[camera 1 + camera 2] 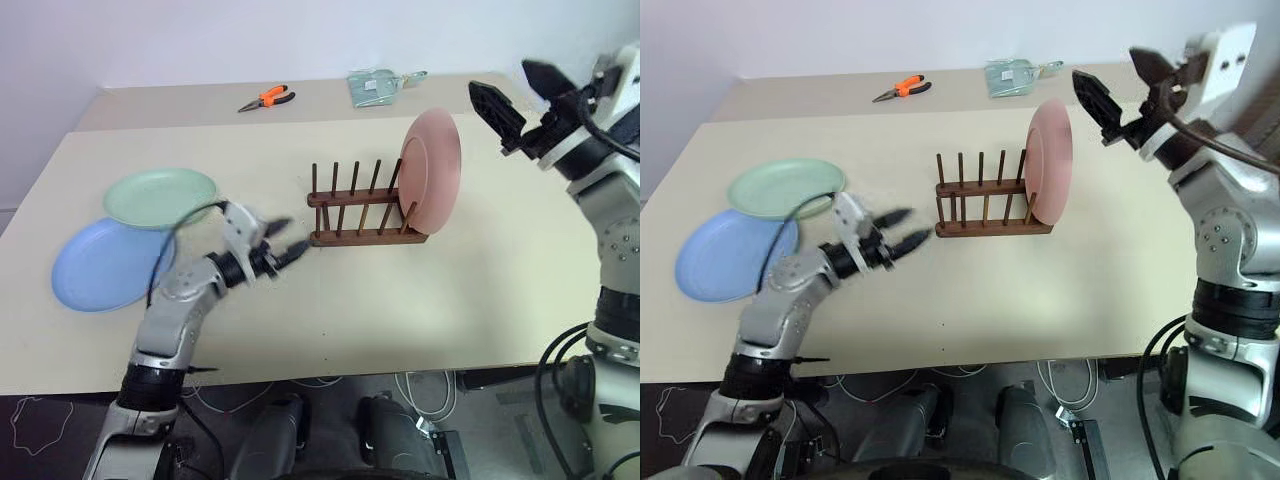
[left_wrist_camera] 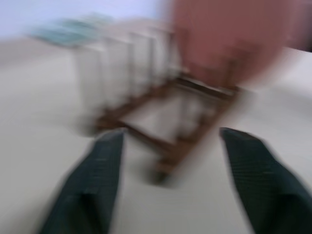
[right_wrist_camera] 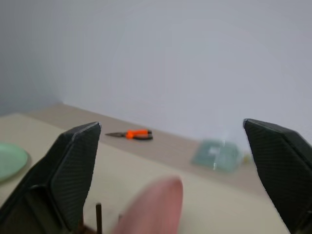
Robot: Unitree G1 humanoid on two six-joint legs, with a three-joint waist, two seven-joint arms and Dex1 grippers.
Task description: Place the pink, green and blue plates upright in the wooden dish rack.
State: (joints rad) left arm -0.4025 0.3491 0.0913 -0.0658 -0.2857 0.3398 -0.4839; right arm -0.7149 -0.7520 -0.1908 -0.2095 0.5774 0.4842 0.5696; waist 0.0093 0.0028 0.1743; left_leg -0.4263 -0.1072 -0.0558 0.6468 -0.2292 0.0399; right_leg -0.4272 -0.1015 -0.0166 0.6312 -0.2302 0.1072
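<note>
We see the wooden dish rack (image 1: 363, 206) standing near the middle of the beige desk (image 1: 420, 300), its two base rails carrying rows of thin upright pegs. The pink plate (image 1: 432, 170) stands on edge in the slot at the rack's right end, leaning slightly against the pegs there, while the other slots hold nothing. Well off to the left, the green plate (image 1: 160, 196) lies flat on the desk, and the blue plate (image 1: 104, 264) lies flat just in front of it, with the green rim overlapping the blue one. Our left claw (image 1: 283, 240) hovers low over the desk between those two plates and the rack, pointing toward the rack's left end; its two black fingers (image 2: 90, 183) are spread wide apart and grip nothing, and from the wrist we look between them at the rack and the pink plate. Our right claw (image 1: 522, 93) is raised above and to the right of the pink plate, clear of it, its fingers (image 3: 73, 170) likewise spread wide with nothing between them. Along the far edge of the desk we see orange-handled pliers (image 1: 266, 98) and, further right, a pale green dustpan (image 1: 377, 86).
</note>
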